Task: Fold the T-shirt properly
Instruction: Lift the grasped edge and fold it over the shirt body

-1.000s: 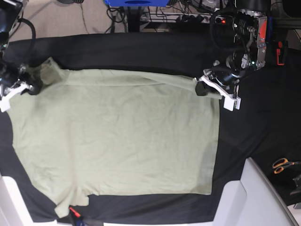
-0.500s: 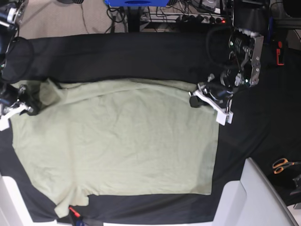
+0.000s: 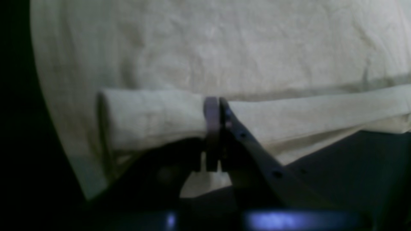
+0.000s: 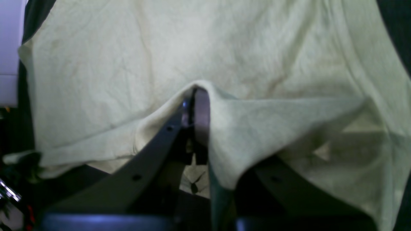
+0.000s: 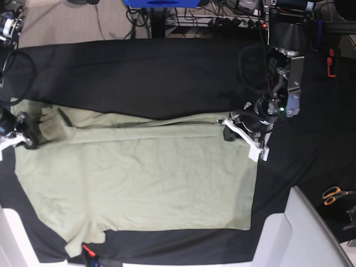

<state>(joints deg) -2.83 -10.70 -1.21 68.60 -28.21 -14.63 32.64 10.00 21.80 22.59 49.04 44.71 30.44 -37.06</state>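
T-shirt [image 5: 139, 183] spread flat on black cloth [image 5: 144, 72]. Far edge pinched at both ends: left gripper [image 5: 229, 132] and right gripper [image 5: 23, 138] clamped on it. Lifted edge runs side-to-side; near side edge lies opposite, toward camera.

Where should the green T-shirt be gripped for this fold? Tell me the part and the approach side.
Grip the T-shirt along its far edge, near each end, coming in from the far side. That edge is lifted into a doubled band and the rest lies flat. The left gripper and right gripper are shut there now.
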